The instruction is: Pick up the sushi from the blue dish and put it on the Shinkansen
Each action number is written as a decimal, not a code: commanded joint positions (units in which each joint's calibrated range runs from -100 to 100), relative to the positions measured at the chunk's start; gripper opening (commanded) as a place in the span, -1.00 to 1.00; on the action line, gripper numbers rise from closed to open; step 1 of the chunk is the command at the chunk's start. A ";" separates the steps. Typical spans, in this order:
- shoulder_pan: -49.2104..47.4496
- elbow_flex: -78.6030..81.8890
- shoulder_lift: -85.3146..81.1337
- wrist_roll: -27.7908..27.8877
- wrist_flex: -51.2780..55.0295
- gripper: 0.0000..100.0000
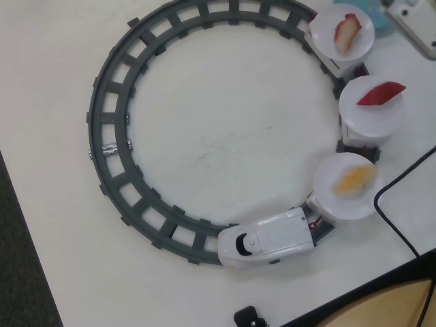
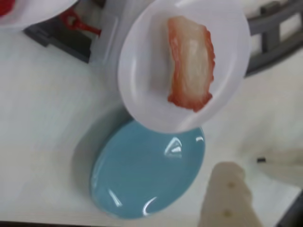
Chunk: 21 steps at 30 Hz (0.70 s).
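Overhanging the blue dish (image 2: 147, 175) rim — sushi plate (image 2: 142, 90).

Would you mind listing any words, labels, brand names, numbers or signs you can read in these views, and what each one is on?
None can be read in either view.
Shinkansen: a small red mark at its rear end, too small to read.
Grey track: no lettering visible.
White plates, sushi pieces and blue dish: plain, no print.

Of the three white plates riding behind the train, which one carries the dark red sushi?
The middle plate in the overhead view; its sushi is solid dark red. The plate nearest the Shinkansen holds a yellow piece, the rearmost a white-and-red one.
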 commanded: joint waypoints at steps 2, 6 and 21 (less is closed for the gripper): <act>4.35 34.68 -31.73 -1.48 -10.65 -0.46; 12.18 64.21 -52.60 -1.48 -24.86 -0.47; 20.01 109.28 -94.27 -1.43 -24.94 -0.47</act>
